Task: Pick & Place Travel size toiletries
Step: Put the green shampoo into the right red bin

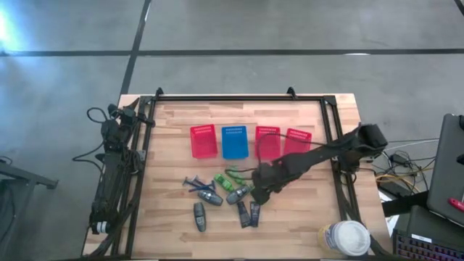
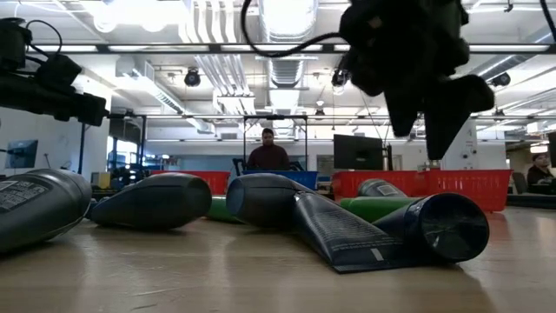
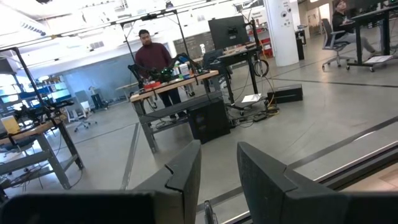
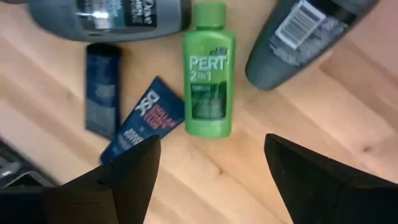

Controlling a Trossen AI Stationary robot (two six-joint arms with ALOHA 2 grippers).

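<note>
The toiletries lie scattered on the near middle of the table: grey tubes (image 1: 211, 197), (image 1: 199, 216), green bottles (image 1: 233, 187) and dark blue tubes (image 1: 243, 213). My right gripper (image 1: 256, 192) hovers open above the right end of this cluster. In the right wrist view a green PERT bottle (image 4: 208, 78) lies flat just ahead of the gripper's open fingers (image 4: 211, 146), with two dark blue tubes (image 4: 102, 90), (image 4: 140, 127) beside it and grey tubes (image 4: 112, 18), (image 4: 298, 37) on either side beyond. My left gripper (image 3: 217, 168) is open, parked at the table's left edge.
Four slotted baskets stand in a row behind the cluster: red (image 1: 204, 141), blue (image 1: 234, 141), red (image 1: 267, 143) and red (image 1: 296, 141). A white-lidded jar (image 1: 348, 238) sits at the near right corner. A person stands at a bench (image 3: 151, 56) beyond the table.
</note>
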